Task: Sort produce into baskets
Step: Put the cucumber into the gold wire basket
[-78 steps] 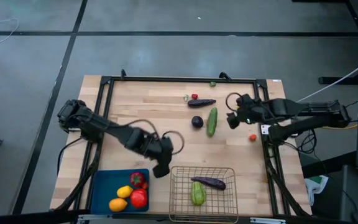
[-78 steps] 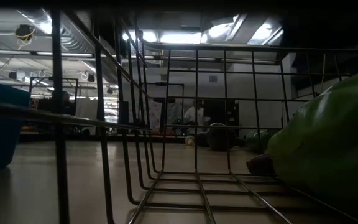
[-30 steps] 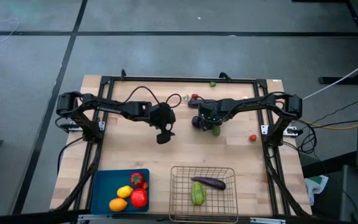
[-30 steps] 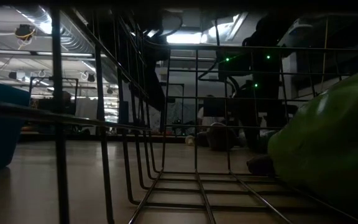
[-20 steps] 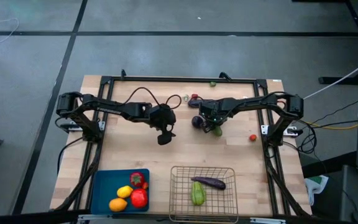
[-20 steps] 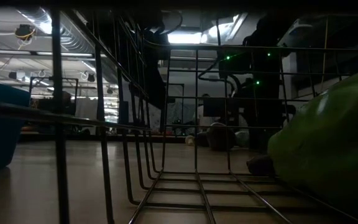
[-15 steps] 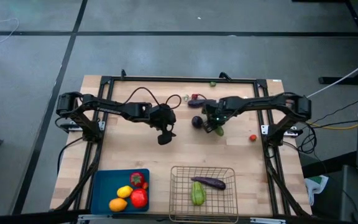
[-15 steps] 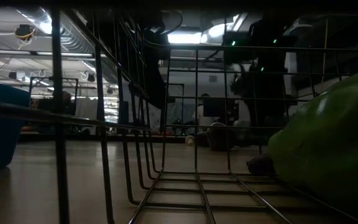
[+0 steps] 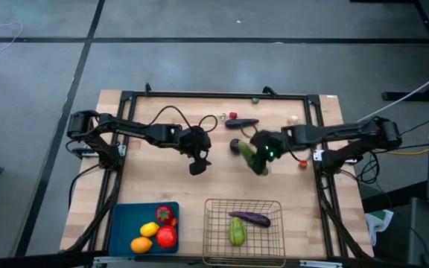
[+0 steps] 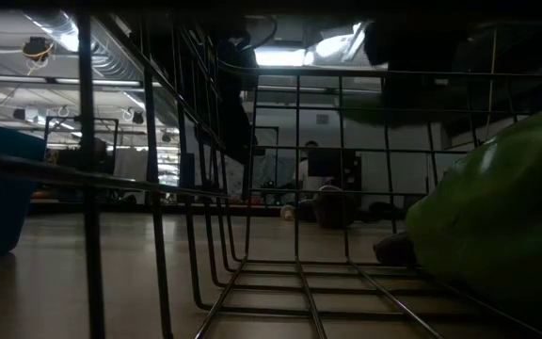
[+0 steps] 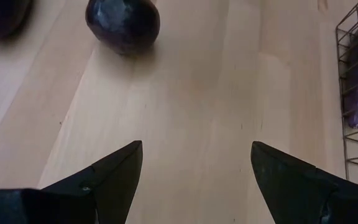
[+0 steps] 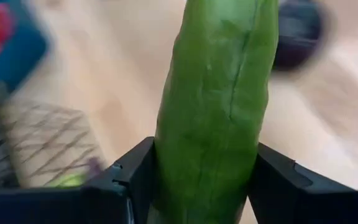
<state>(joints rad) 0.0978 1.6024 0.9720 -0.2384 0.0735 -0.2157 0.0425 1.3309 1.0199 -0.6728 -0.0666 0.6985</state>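
My right gripper (image 9: 262,158) is shut on a green cucumber (image 9: 246,151) above the table's middle; the cucumber fills the right wrist view (image 12: 219,106). My left gripper (image 9: 196,162) hangs open and empty left of it (image 11: 194,165). A round purple eggplant (image 9: 234,144) and a long eggplant (image 9: 242,123) lie on the wood beyond. The blue tray (image 9: 122,227) at the near edge holds a lemon, an orange and red ones. The wire basket (image 9: 208,234) beside it holds an eggplant (image 9: 250,218) and a green pepper (image 9: 236,232). My right gripper pinches the cucumber between its two fingers, one on each side (image 12: 166,168). The cucumber sticks out past the fingertips, slanting toward the table's far left, and is lifted clear of the table.
A small red tomato (image 9: 302,164) lies at the right, a small red piece (image 9: 232,115), a pale piece (image 9: 294,117) and a green one (image 9: 255,100) near the far edge. In the low view the basket's wires (image 10: 252,188) and the pepper (image 10: 497,226) fill the front.
My right gripper has drawn back from beside the round eggplant toward the table's right and near edges, and has gone up. The cucumber has come up off the wood with it. The round eggplant stays where it was.
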